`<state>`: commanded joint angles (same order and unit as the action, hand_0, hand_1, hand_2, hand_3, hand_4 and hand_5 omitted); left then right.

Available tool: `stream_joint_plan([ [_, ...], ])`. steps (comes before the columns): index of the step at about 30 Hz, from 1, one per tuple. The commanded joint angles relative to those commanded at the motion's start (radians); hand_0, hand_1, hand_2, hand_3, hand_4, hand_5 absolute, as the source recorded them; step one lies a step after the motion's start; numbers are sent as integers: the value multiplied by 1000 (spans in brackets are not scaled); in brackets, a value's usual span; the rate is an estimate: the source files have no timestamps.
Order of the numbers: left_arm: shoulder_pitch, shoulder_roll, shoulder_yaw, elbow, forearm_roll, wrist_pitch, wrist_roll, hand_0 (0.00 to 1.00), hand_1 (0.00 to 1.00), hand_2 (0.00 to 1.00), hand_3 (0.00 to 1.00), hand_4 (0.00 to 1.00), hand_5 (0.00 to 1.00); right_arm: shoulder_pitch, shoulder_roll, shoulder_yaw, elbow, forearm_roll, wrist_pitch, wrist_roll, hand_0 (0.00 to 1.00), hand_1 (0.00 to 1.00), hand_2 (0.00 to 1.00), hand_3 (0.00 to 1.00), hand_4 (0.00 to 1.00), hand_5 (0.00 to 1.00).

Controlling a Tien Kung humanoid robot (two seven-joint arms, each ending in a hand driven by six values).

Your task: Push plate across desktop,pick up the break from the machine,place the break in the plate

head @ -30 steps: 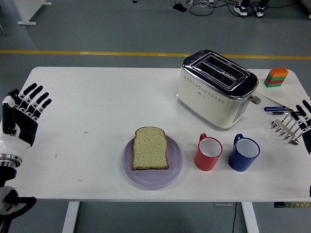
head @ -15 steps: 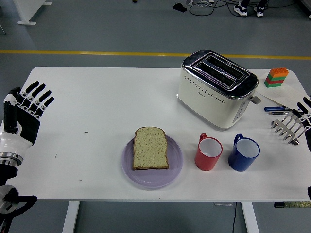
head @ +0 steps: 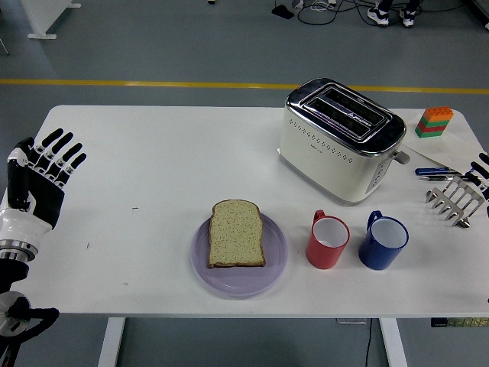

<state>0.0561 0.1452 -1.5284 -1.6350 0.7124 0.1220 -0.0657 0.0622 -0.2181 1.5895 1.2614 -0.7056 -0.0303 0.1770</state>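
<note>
A slice of brown bread (head: 237, 233) lies flat on a lilac plate (head: 275, 264) near the table's front middle. The cream and chrome toaster (head: 340, 140) stands behind it to the right, its slots showing no bread. My left hand (head: 47, 164) hovers at the table's left edge, fingers spread, holding nothing, far from the plate. Only the fingertips of my right hand (head: 481, 167) show at the right edge, beside a metal rack.
A red mug (head: 328, 241) and a blue mug (head: 383, 242) stand right of the plate. A metal toast rack (head: 454, 200), a blue pen (head: 435, 171) and a stack of coloured bricks (head: 434, 121) lie at the far right.
My right hand has turned in place, so less of it shows. My left hand drifted slightly right. Bread and plate have not moved.
</note>
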Motion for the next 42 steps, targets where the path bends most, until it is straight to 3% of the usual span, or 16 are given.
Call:
stream_joint_plan([
  [8,0,-4,7,2,-1,3,1,784,765,773,704,506,998,-7,-4,-2,-3,25,3,-6,758,713,721,686,528,351],
  [9,1,-4,8,2,1,5,7,785,764,773,704,507,998,-9,-4,-3,-3,27,4,-6,761,716,725,688,538,396],
  [18,9,2,10,3,16,4,43,785,765,774,705,510,998,-19,-3,-13,-9,34,0,-14,759,717,725,689,542,400],
  [22,0,42,15,7,29,-23,85,785,765,773,711,507,998,-24,-3,-13,-12,41,-7,-14,760,717,725,690,542,403],
  [28,-24,127,16,13,106,-73,156,785,770,779,713,508,998,-23,-2,-7,-15,40,-10,-14,760,717,725,691,543,405],
  [35,-39,152,-2,8,159,-97,181,786,772,782,717,507,998,-22,1,1,-21,36,-10,-15,760,717,725,692,543,405],
  [42,-27,150,-27,-5,167,-103,179,786,772,783,716,509,998,-20,3,3,-26,33,-8,-16,760,716,725,691,543,404],
])
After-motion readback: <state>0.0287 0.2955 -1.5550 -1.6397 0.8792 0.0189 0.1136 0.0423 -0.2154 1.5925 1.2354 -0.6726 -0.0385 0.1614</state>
